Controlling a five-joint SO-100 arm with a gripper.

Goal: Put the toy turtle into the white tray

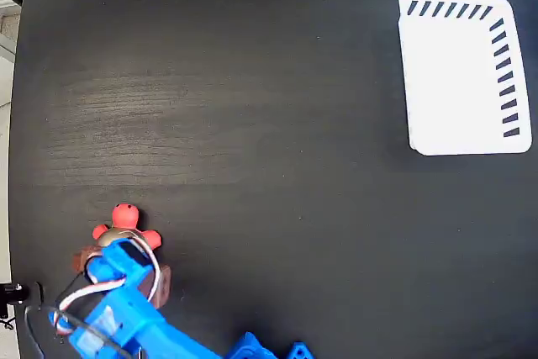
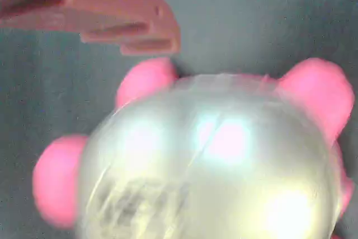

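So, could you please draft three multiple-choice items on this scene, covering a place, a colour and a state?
1. In the fixed view, where is the white tray?
A. upper right
B. lower left
C. centre

2. What colour is the arm above the toy turtle?
A. blue
B. yellow
C. white

3. What is in the tray?
A. the turtle
B. a cup
C. nothing

Key: 1 A, it sits by the top right corner. 2 A, its printed parts are blue. 3 C, its white floor is bare; the turtle is at lower left under the gripper.
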